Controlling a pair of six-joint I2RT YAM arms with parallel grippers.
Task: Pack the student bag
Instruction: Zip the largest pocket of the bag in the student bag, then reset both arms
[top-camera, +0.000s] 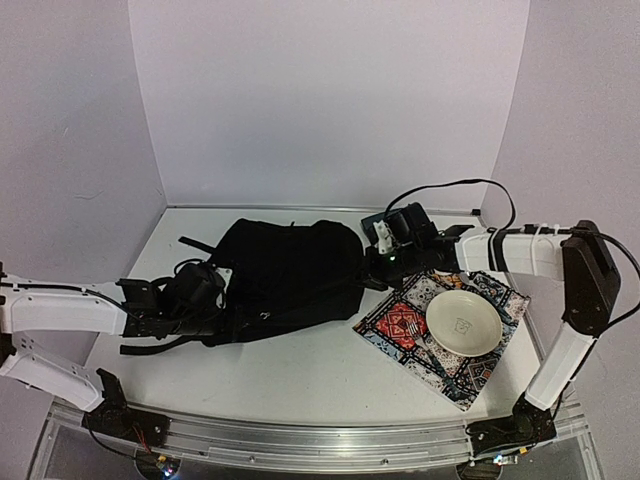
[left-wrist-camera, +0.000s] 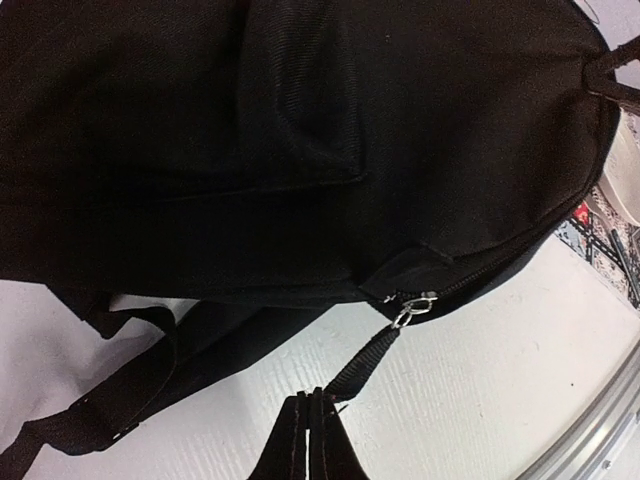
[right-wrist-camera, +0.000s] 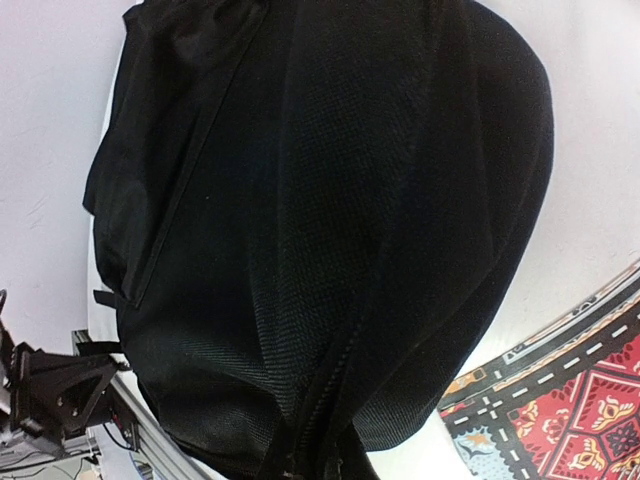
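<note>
The student bag (top-camera: 290, 268) is a large black backpack lying in the middle of the table, its straps trailing left. My left gripper (top-camera: 207, 292) is at its left end. In the left wrist view the gripper (left-wrist-camera: 313, 397) is shut on the black webbing pull (left-wrist-camera: 366, 364) that hangs from the zipper slider's metal ring (left-wrist-camera: 412, 308), and the pull is taut. My right gripper (top-camera: 376, 264) is against the bag's right end. In the right wrist view it (right-wrist-camera: 318, 468) pinches the black fabric (right-wrist-camera: 330, 200) by the zipper line, its fingers hard to tell from the fabric.
A patterned red and blue cloth (top-camera: 400, 326) lies right of the bag with a white plate (top-camera: 464, 322) on it; the cloth also shows in the right wrist view (right-wrist-camera: 590, 400). A dark flat thing (top-camera: 372, 217) lies behind the right gripper. White walls stand close behind.
</note>
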